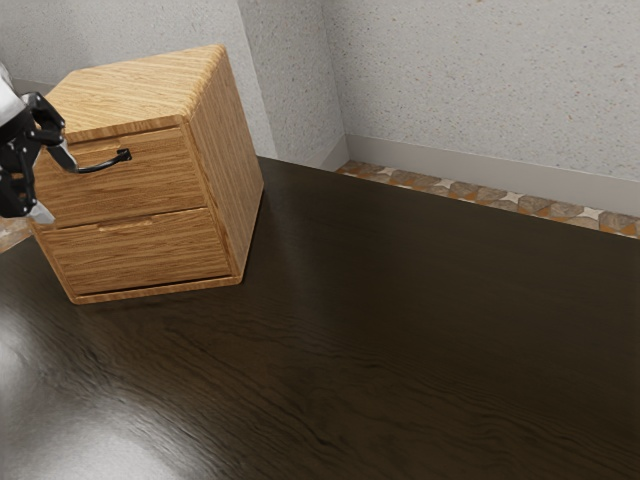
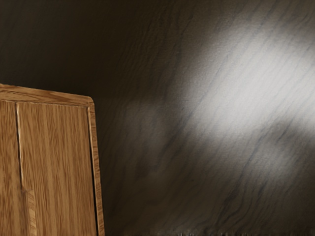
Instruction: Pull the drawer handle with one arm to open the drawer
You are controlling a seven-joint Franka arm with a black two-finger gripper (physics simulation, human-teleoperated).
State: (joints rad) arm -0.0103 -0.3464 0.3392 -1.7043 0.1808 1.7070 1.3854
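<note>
A light wooden cabinet [image 1: 150, 170] with two drawers stands on the dark table at the exterior view's left. The top drawer [image 1: 130, 180] carries a thin black handle [image 1: 105, 163], and its front sits flush with the cabinet face. My black gripper [image 1: 52, 185] comes in at the left edge, in front of the top drawer's left part. It is open, its two grey fingertips [image 1: 62, 155] wide apart. The upper fingertip is at the handle's left end and nothing lies between the fingers. In the wrist view a corner of the cabinet [image 2: 54, 172] shows beneath my hand.
The bottom drawer [image 1: 135, 250] has no handle that I can see. The dark wooden tabletop [image 1: 400, 340] spreads wide to the exterior view's right and front. A grey wall with a pale skirting [image 1: 480, 165] runs behind it.
</note>
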